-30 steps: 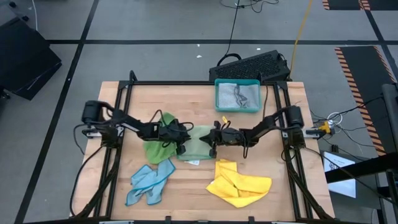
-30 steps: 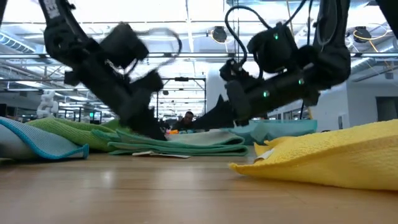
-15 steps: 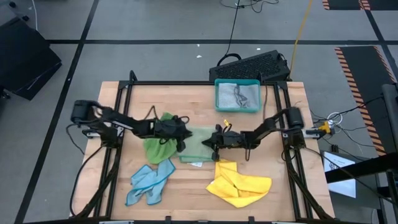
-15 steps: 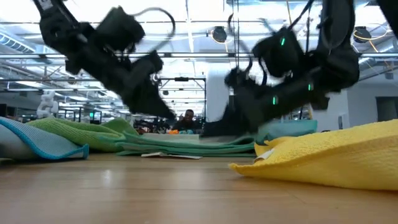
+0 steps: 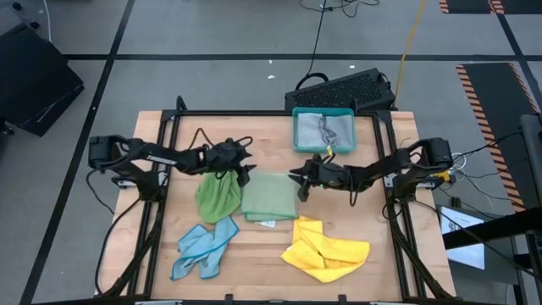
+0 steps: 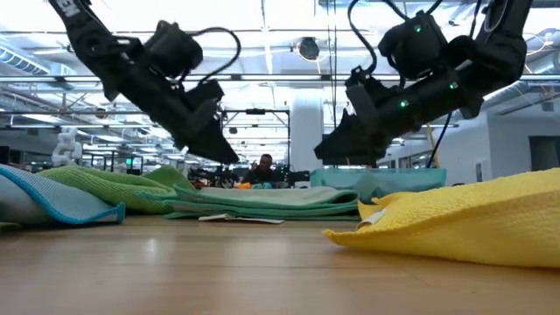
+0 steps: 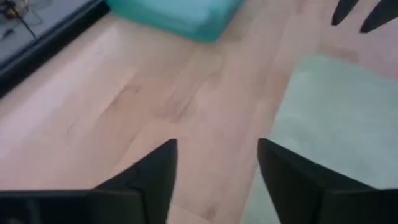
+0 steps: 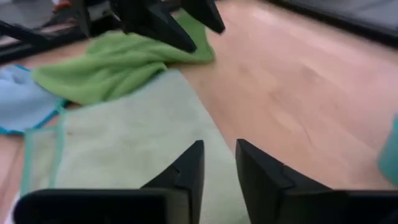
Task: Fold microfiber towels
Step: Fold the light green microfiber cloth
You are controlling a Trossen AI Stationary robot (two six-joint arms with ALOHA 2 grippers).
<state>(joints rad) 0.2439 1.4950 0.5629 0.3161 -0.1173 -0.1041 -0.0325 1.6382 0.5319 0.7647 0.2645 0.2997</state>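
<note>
High view: a pale green microfiber towel (image 5: 269, 196), already folded into a neat flat rectangle, lies mid-worktop (image 5: 373, 212) between both arms. Left gripper (image 5: 244, 175) hangs above its upper left corner, fingers spread and empty; right gripper (image 5: 296, 180) hangs off its upper right corner, fingers slightly parted, holding nothing. That towel's folding isn't finished yet. Next likely calls for lowering both grippers to the pale green towel's left and right edges to work on it further.

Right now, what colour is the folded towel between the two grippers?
Pale green folded towel, clearest in the high view.
</note>
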